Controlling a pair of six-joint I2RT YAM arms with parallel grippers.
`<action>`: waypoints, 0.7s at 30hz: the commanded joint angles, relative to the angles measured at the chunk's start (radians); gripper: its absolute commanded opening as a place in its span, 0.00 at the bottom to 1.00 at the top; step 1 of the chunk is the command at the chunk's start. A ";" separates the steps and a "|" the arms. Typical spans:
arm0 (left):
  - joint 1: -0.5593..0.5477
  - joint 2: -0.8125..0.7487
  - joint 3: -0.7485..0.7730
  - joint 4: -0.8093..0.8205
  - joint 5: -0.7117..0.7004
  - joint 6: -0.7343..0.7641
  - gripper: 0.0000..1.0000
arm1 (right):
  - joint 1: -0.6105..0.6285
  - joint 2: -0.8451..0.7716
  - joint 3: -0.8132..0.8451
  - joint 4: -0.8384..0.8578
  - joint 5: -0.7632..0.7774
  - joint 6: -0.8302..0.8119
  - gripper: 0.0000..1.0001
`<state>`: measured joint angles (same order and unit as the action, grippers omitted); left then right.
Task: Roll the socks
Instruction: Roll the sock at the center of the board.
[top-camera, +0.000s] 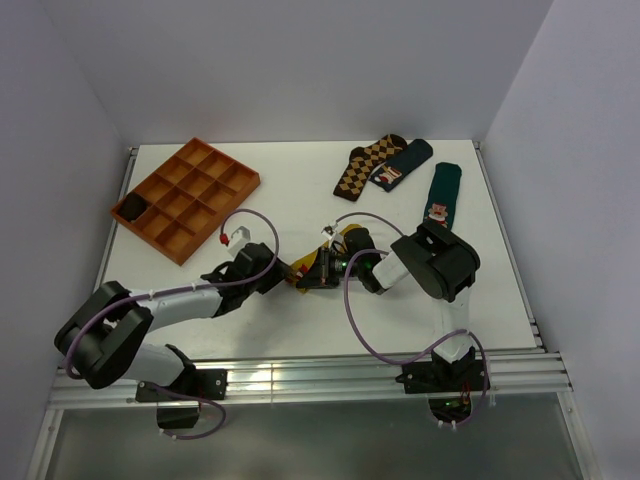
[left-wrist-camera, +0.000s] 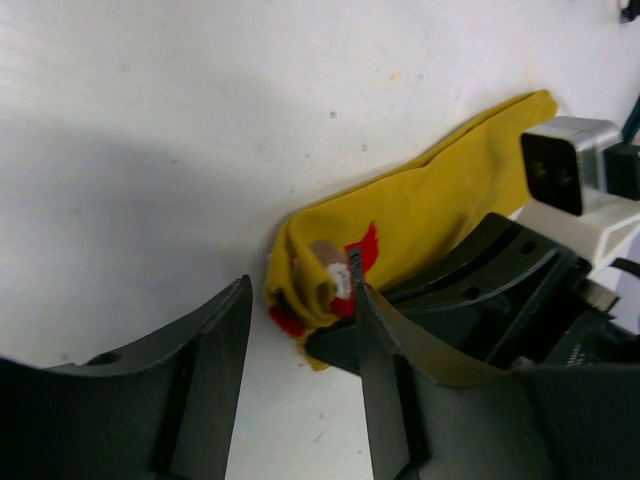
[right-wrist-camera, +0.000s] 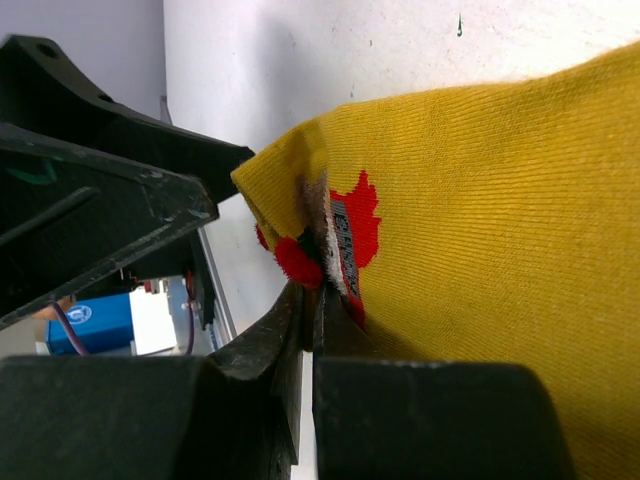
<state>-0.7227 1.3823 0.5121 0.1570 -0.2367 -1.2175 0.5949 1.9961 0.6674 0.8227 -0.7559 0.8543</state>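
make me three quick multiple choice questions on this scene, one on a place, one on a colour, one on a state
1. Where in the top view is the tray? A far left B far right C near middle
2. What colour is the sock in the right end effector? A green B yellow C brown
3. How does the left end effector stand? A shut on the sock B shut on nothing C open

Key: 1 A, it sits toward the far left corner. 2 B, the right wrist view shows yellow knit pinched. 3 C, its fingers stand apart with a gap.

Table: yellow sock, other socks, tray
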 joint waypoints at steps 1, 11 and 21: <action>-0.009 0.021 0.060 0.053 -0.033 -0.016 0.48 | -0.007 0.032 -0.012 -0.114 0.041 -0.051 0.00; -0.014 0.080 0.080 0.044 -0.009 -0.040 0.38 | -0.007 0.029 -0.008 -0.134 0.046 -0.058 0.00; -0.026 0.069 0.120 -0.017 -0.010 -0.048 0.19 | -0.009 0.030 0.001 -0.171 0.056 -0.052 0.00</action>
<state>-0.7380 1.4574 0.5877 0.1421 -0.2417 -1.2503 0.5945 1.9961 0.6777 0.7979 -0.7616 0.8478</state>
